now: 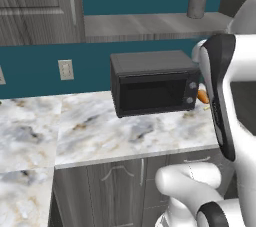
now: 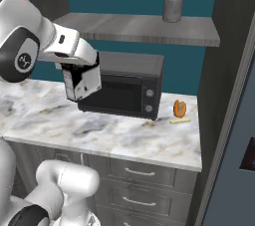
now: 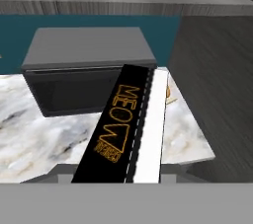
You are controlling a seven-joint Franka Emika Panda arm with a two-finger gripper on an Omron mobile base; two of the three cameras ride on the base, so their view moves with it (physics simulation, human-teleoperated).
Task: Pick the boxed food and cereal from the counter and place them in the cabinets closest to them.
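The boxed food (image 2: 83, 83), a small black box with a white face, hangs tilted above the counter (image 2: 124, 135) in front of the microwave's left end. My gripper (image 2: 81, 68) is shut on its top. In the hand view the boxed food (image 3: 123, 129) runs up from the bottom edge, black side with orange lettering and white face to the right, over the marble counter (image 3: 29, 139). A dark wood-grain cabinet door (image 1: 35, 6) hangs at the upper left, and a cabinet side panel (image 3: 217, 80) stands to the right of the microwave. The cereal is out of view.
A black microwave (image 2: 127, 88) stands at the back of the counter under a grey shelf (image 2: 139, 26) with a metal jar (image 2: 173, 2). An orange food item (image 2: 179, 107) and a yellow stick (image 2: 180, 120) lie right of the microwave. Grey drawers (image 2: 139, 172) sit below.
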